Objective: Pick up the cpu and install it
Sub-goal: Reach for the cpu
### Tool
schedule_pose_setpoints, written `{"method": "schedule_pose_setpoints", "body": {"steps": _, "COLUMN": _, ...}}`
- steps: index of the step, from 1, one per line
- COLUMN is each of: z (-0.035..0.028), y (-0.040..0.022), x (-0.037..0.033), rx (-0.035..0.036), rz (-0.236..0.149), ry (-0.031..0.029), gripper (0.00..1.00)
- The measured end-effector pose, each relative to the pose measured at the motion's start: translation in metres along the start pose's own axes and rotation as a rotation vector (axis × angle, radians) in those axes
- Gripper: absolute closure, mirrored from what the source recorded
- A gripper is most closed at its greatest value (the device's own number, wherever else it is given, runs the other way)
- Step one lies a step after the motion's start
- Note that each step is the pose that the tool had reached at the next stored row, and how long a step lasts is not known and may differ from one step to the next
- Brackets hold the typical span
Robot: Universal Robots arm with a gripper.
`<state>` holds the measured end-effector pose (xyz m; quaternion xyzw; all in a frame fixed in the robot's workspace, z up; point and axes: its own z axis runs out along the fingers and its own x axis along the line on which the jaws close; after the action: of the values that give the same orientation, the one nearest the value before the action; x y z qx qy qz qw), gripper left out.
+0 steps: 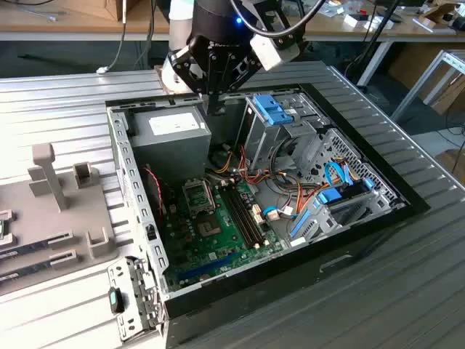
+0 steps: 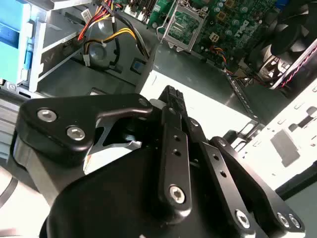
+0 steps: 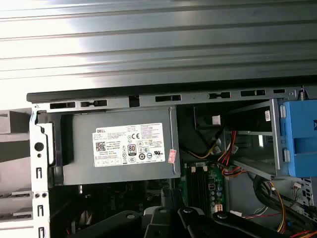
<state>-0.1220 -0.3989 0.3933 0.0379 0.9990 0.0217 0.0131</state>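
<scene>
My gripper hangs over the back of the open computer case, by the edge of the grey power-supply box. In the second wrist view its black fingertips stand pressed together above that box's white label, and I see nothing between them. The cpu is hidden. The cpu socket on the green board lies further forward in the case. In the second wrist view the socket has its metal frame raised and a bare bed inside.
A blue drive cage and bundles of coloured cables crowd the exterior view's right half of the case. Memory slots run beside the socket. A grey fixture plate with upright holders sits at the exterior view's left. The table is ribbed metal.
</scene>
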Motion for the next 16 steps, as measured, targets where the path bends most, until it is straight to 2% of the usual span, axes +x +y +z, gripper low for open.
{"method": "schedule_pose_setpoints", "body": {"steps": 16, "z": -0.0003, "y": -0.0007, "x": 0.0095, "rx": 0.0000, "rz": 0.000, "ry": 0.0000, "gripper": 0.89}}
